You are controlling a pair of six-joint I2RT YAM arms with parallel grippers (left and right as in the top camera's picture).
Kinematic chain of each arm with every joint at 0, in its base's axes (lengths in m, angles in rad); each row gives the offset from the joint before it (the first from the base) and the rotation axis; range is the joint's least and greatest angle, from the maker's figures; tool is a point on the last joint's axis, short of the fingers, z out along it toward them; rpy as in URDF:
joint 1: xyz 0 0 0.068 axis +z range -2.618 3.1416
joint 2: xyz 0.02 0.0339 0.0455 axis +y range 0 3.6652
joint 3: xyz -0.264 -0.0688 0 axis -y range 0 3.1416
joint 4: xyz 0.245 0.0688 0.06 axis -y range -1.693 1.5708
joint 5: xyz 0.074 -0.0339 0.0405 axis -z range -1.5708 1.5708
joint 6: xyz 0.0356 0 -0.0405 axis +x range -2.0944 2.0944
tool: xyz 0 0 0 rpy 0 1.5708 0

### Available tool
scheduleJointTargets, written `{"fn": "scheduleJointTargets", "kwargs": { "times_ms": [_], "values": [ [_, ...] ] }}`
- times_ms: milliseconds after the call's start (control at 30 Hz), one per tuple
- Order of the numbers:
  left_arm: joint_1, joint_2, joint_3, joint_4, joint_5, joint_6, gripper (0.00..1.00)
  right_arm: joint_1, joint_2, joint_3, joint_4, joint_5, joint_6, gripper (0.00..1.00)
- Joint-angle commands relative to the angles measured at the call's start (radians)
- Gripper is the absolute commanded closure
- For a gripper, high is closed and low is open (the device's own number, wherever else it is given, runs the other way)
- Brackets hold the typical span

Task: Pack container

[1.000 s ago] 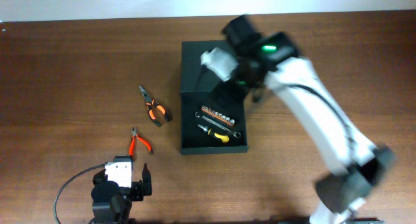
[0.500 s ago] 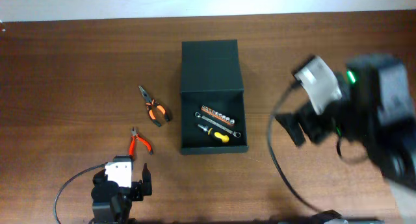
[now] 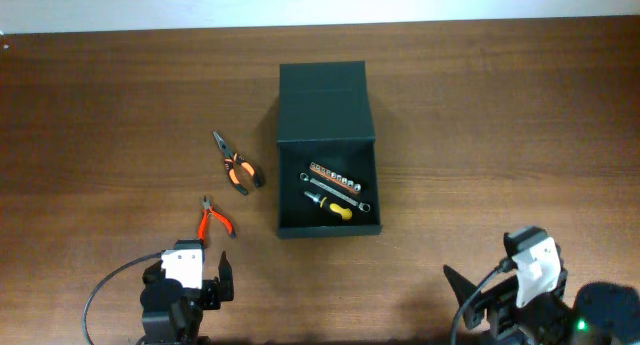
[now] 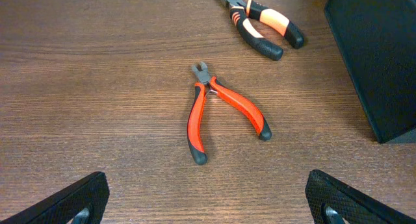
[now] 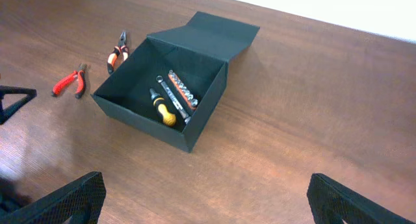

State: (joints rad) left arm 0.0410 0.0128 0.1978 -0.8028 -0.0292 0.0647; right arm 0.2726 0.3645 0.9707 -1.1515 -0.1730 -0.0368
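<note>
The dark container (image 3: 290,200) stands open at the table's middle, its flap lid (image 3: 324,103) folded back; it also shows in the right wrist view (image 5: 214,97). Inside lie a socket strip (image 3: 334,176), a thin metal tool (image 3: 340,190) and a yellow-handled screwdriver (image 3: 331,205). Red pliers (image 3: 213,220) and orange-black pliers (image 3: 238,167) lie on the table to its left, both in the left wrist view (image 4: 214,110) (image 4: 263,26). My left gripper (image 4: 208,208) is open and empty just short of the red pliers. My right gripper (image 5: 205,201) is open and empty at the front right.
The wooden table (image 3: 110,95) runs to a white wall edge at the back. The right arm's base (image 3: 540,305) sits at the front right edge, the left arm's base (image 3: 180,295) at the front left.
My right arm has swung away from over the container's lid, out to the right and back to the front right corner. The left arm and all tools have not moved.
</note>
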Motion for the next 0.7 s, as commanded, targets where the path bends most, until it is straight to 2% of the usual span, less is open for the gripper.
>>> {"fn": "scheduleJointTargets", "kwargs": {
  "times_ms": [0, 667],
  "values": [
    [0.006, -0.007, -0.006, 0.002, 0.011, 0.019, 0.01, -0.006, -0.046, -0.056, 0.011, 0.012, 0.107, 0.01],
    [0.006, -0.007, -0.006, 0.002, 0.011, 0.019, 0.01, -0.006, -0.05, -0.08, 0.034, 0.012, 0.131, 0.01]
  ]
}}
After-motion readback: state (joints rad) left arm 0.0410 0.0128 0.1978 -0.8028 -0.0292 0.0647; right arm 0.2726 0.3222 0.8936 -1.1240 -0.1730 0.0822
